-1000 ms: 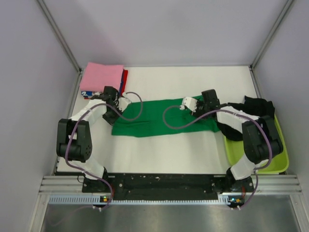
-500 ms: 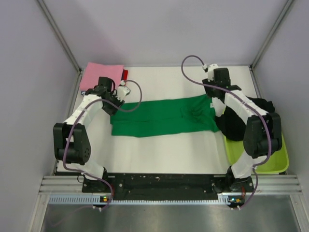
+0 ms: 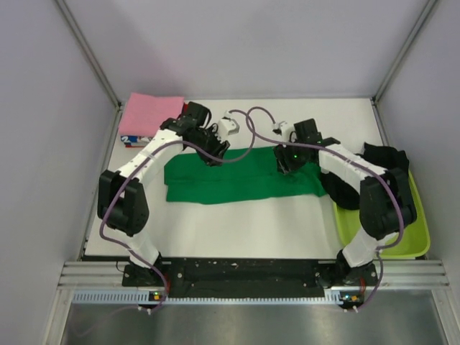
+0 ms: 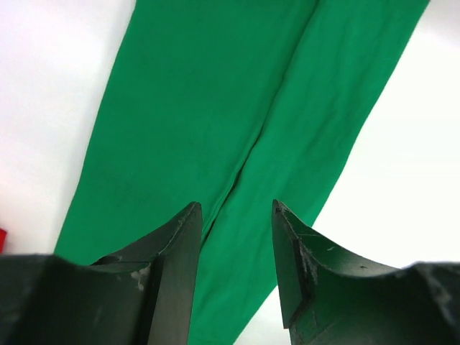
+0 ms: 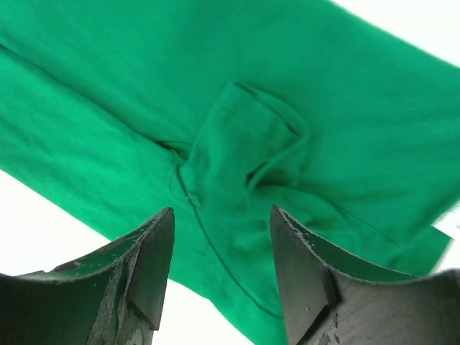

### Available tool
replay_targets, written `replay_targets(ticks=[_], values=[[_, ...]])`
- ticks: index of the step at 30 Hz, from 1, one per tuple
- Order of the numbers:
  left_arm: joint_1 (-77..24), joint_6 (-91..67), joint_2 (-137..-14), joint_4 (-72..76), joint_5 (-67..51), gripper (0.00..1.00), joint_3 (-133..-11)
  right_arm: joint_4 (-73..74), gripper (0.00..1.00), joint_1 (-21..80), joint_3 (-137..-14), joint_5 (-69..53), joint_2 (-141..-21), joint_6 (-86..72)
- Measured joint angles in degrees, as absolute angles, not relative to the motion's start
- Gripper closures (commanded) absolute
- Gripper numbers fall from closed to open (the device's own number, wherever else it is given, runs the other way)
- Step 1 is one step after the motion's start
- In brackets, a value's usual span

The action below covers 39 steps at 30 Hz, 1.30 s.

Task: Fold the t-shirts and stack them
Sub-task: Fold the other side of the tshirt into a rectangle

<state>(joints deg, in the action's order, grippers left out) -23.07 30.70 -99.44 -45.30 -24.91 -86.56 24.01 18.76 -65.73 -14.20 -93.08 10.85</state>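
Left gripper (image 4: 236, 210) fingers apart over green t-shirt (image 3: 230, 183), lying flat at table centre. Right gripper (image 5: 221, 214) also parted, above shirt's 3 o'clock end. Folded pink t-shirt (image 3: 149, 115) at 10 o'clock.

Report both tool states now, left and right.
Left tool: open, holding nothing, over the green t-shirt.
Right tool: open, holding nothing, over a bunched fold of that shirt.
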Motion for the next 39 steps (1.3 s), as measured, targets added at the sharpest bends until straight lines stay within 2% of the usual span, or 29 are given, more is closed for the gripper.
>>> replay_targets(ticks=[3, 4, 7, 8, 10, 22, 25, 28, 30, 34, 36, 39], values=[[-22.72, 29.47, -100.55, -45.21, -24.36, 0.51, -86.43, 24.29, 0.53, 20.64, -65.76, -12.84, -96.95, 10.44], [-22.59, 29.39, -100.79, -44.93, -24.01, 0.51, -85.95, 24.62, 0.58, 20.75, -65.76, -12.12, -98.02, 10.28], [-22.33, 29.26, -100.77, -44.73, -22.81, 0.51, -82.81, 25.56, 0.86, 20.49, -65.76, -9.76, -99.68, 10.24], [-22.33, 29.28, -100.77, -44.6, -22.46, 0.51, -81.71, 25.76, 0.93, 20.45, -65.76, -8.86, -99.96, 10.11], [-22.33, 29.47, -100.77, -44.58, -21.78, 0.51, -80.07, 26.22, 1.0, 20.45, -65.87, -6.61, -100.44, 9.91], [-22.26, 30.44, -98.59, -43.4, -19.38, 0.51, -77.01, 26.63, 0.98, 15.46, -78.81, 3.14, -107.98, 12.38], [-22.22, 30.61, -98.5, -43.35, -18.76, 0.51, -76.69, 26.11, 0.83, 14.59, -81.89, 4.56, -110.72, 14.02], [-22.22, 30.79, -98.5, -43.38, -18.46, 0.51, -76.66, 25.8, 0.55, 14.41, -83.4, 7.68, -112.92, 14.96], [-22.22, 30.96, -98.5, -43.38, -18.48, 0.51, -76.66, 25.85, 0.48, 14.06, -83.72, 9.43, -113.8, 14.63], [-22.39, 30.94, -99.24, -45.01, -19.38, 0.51, -78.89, 26.46, 0.5, 12.78, -83.74, 8.73, -113.36, 13.02], [-22.87, 29.93, -101.73, -45.95, -20.64, 0.52, -84.51, 26.72, 0.58, 12.01, -83.66, 6.66, -112.18, 10.44], [-24.51, 26.74, -106.76, -45.12, -23.27, 0.53, -94.63, 25.87, 0.6, 10.28, -82.52, 1.13, -108.73, 4.03]])
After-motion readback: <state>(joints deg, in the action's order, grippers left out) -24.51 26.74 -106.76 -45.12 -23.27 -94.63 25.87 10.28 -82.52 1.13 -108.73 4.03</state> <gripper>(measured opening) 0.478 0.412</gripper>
